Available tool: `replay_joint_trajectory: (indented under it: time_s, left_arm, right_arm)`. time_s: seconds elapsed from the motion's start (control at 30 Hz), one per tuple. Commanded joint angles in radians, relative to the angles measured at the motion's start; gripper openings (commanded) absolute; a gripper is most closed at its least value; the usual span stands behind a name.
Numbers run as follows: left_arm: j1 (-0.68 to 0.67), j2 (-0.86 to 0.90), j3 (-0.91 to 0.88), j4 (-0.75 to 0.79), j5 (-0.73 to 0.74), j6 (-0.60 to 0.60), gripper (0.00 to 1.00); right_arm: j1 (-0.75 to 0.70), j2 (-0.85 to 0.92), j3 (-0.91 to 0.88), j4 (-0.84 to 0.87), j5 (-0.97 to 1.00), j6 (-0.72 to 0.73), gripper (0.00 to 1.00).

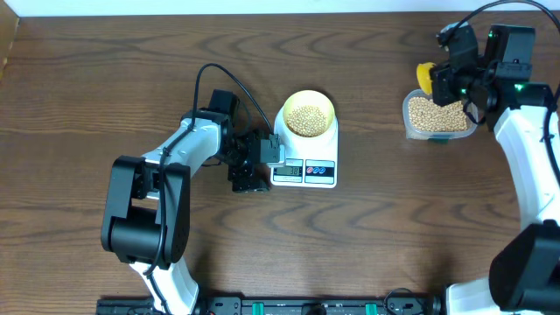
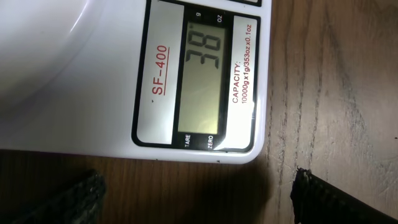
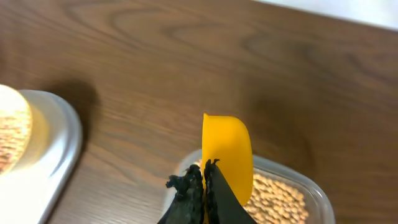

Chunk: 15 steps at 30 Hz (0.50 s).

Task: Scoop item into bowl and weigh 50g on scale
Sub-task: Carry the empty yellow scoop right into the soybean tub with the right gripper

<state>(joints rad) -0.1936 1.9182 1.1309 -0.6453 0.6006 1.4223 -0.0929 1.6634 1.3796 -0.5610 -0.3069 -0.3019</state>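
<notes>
Yellow scoop [image 3: 227,149] at clear tub [image 1: 408,118] of beans [image 3: 280,193]

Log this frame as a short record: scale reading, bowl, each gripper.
scale: white rectangular digital scale, reads 38, short of 50
bowl: small pale yellow-green bowl, on the scale, holding round tan beans
left gripper: open, beside the scale
right gripper: shut on yellow plastic scoop, over the edge of clear plastic tub of beans

The bowl [image 1: 309,94] holding beans [image 1: 307,119] sits on the scale [image 1: 304,172], tub [image 1: 437,135] well right
</notes>
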Motion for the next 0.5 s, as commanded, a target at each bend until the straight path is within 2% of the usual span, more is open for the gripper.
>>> replay_joint_trajectory:
  time_s: [0.0, 0.23, 0.47]
  left_arm:
    - [-0.002, 0.006, -0.011, 0.0, 0.013, 0.017, 0.98]
    - [-0.002, 0.006, -0.011, 0.0, 0.013, 0.017, 0.98]
    - [-0.002, 0.006, -0.011, 0.0, 0.013, 0.018, 0.98]
  right_arm:
    - [-0.033, 0.044, 0.01, -0.002, 0.076, 0.01, 0.01]
    - [-0.073, 0.09, 0.009, -0.014, 0.108, 0.009, 0.01]
    - [-0.092, 0.143, 0.007, -0.056, 0.219, 0.01, 0.01]
